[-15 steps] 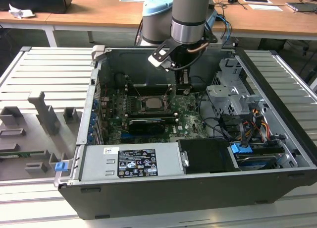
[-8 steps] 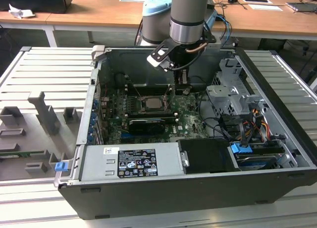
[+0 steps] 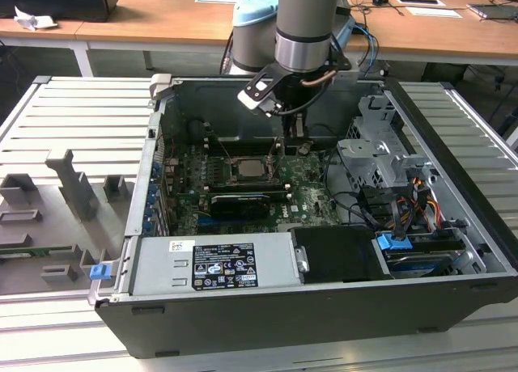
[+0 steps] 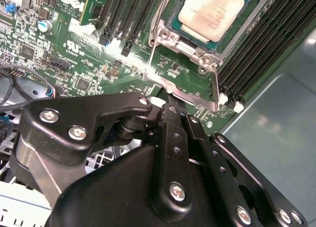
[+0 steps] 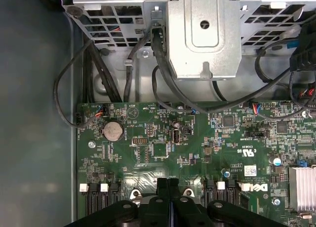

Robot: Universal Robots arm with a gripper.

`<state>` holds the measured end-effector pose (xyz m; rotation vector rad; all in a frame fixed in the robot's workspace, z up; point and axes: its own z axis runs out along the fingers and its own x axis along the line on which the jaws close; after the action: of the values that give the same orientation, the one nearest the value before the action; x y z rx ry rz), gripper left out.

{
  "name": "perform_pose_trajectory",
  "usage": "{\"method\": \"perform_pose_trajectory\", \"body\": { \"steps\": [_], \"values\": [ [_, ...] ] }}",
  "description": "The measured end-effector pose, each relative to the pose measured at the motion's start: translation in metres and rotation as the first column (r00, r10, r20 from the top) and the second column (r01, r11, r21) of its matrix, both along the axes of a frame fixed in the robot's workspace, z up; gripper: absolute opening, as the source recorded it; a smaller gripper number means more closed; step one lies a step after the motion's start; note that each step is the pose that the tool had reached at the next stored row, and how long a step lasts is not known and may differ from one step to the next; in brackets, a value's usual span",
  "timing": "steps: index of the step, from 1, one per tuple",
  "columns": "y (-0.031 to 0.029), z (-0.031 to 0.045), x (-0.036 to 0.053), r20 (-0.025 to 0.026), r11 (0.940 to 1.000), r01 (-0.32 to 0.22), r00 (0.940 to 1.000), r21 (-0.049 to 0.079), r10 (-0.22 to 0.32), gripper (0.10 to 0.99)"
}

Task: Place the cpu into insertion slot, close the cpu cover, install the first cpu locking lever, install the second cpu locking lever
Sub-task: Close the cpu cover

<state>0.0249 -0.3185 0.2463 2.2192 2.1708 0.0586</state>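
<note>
Exterior view, from its left:
- Grey fixtures (image 3: pixel 77 186) are on the table, well apart from the work.
- The open case (image 3: pixel 324 307) comes after them, with the slot (image 3: pixel 231 168) mid-board.
- The gripper (image 3: pixel 295 133) hangs low over the board, just to the slot's right in this view.
- The drive cage (image 3: pixel 380 158) is farthest right.

Second wrist view:
- The cpu (image 4: pixel 212 12) is seated in the slot, and its pale top lies bare. The cover appears to stand open.
- Two thin wire levers are noted, the far lever (image 4: pixel 152 52) on one side of the socket and the near lever (image 4: pixel 216 86) on the opposite side.
- The raised cover's free edge runs toward the fingertips. Whether either lever is latched cannot be told.
- The fingers are pressed together with nothing between them (the seam is plain in the first wrist view).
- The tips are judged at or just beside the cover's free edge, but contact cannot be confirmed.

Risks, as judged:
- The rod is thin and round, so closed tips could slide off it. The lever would then likely spring up.
- A slip could drive the tips onto board components or the white latches (image 4: pixel 223 96) close by.
- If the lever is pushed straight down without being swung under its hook, the cover is left unclamped.
- A cover not fully flat could be forced onto the cpu.
</note>
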Motion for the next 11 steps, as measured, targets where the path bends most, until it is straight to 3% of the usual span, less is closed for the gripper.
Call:
{"method": "perform_pose_trajectory", "body": {
  "steps": [11],
  "values": [
    [0.0000,-0.0005,-0.0051,0.0000,1.0000,0.000,1.0000,0.000,0.000,0.106]
  ]
}}
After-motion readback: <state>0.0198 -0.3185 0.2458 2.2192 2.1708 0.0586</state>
